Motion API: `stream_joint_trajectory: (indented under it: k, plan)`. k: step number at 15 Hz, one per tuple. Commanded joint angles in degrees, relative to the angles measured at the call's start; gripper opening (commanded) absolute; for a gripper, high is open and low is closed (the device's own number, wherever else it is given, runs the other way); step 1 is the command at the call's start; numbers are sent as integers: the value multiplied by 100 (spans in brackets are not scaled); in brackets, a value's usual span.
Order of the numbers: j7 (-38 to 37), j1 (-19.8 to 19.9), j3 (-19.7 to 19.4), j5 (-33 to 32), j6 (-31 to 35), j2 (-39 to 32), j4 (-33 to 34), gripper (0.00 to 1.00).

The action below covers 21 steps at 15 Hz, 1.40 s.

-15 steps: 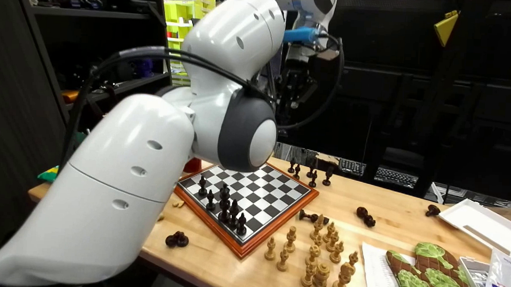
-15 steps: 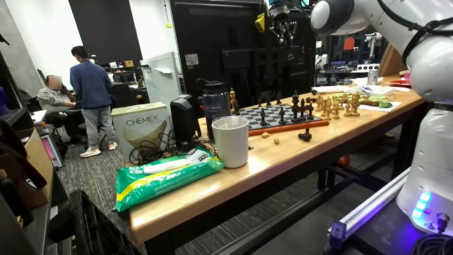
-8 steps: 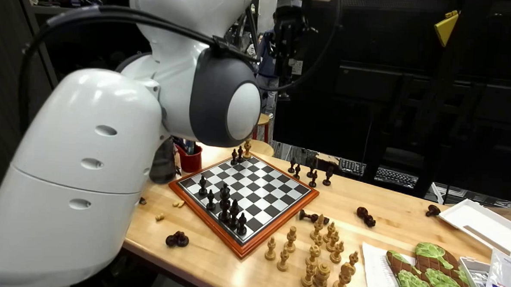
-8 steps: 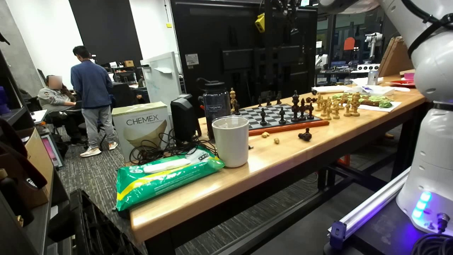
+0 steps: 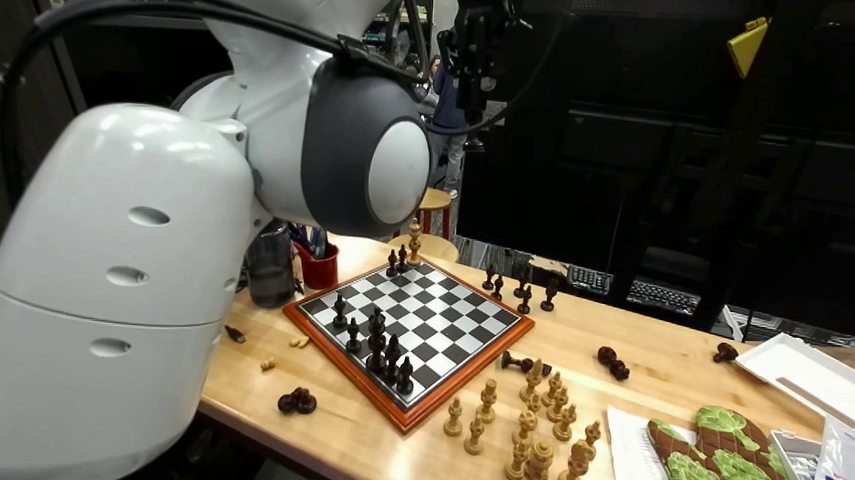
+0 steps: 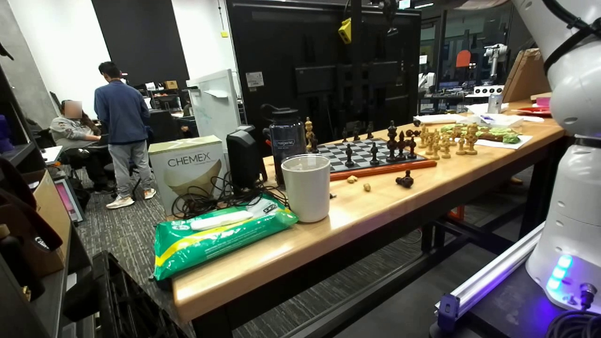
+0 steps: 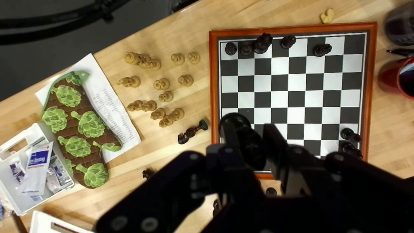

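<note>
My gripper (image 7: pixel 250 139) is shut on a dark chess piece (image 7: pixel 235 119), its round base poking out past the fingers. The wrist view looks down on the black-and-white chessboard (image 7: pixel 288 97) far below. In an exterior view the gripper (image 5: pixel 474 105) hangs high above the table, the piece's base (image 5: pixel 475 146) beneath it. Several dark pieces (image 5: pixel 376 339) stand along the board's near edge. At the far corner are two dark pieces (image 5: pixel 401 258) and a tall light piece (image 5: pixel 414 241). Several light pieces (image 7: pixel 161 84) stand beside the board, near a fallen dark piece (image 7: pixel 190 131).
A patterned oven mitt (image 7: pixel 85 129) lies on paper by an open white box (image 7: pixel 35 168). A red cup of pens (image 5: pixel 319 268) and a dark bottle (image 6: pixel 286 138) stand beside the board. Nearer are a white mug (image 6: pixel 306 190) and green wipes pack (image 6: pixel 225 239).
The gripper has risen in both exterior views, and the arm has swung up and left in one of them. The red cup and the board's far corner have come out from behind it.
</note>
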<state>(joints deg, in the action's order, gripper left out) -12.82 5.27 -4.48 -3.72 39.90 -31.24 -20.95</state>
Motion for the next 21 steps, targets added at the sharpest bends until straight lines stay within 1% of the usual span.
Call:
stream_joint_trajectory:
  k: [1,2,4,5,7,9,12,14,16,18,21]
  plan:
    - [177,112,-11,54,-267,-94,4,6]
    - [147,89,-38,-1,-419,-254,314,6]
    - [151,84,-40,-22,-270,-94,-38,6]
    - [168,115,-26,8,-246,-144,-48,6]
    - [193,163,-2,65,-339,-312,151,6]
    - [169,183,-15,58,-248,-337,119,6]
    - [255,499,69,319,19,-738,118,6]
    - [77,729,176,706,37,-960,79,6]
    - [130,880,178,857,135,-1220,127,6]
    - [218,879,98,725,247,-1309,159,6]
    - [175,650,-28,412,300,-1134,67,6]
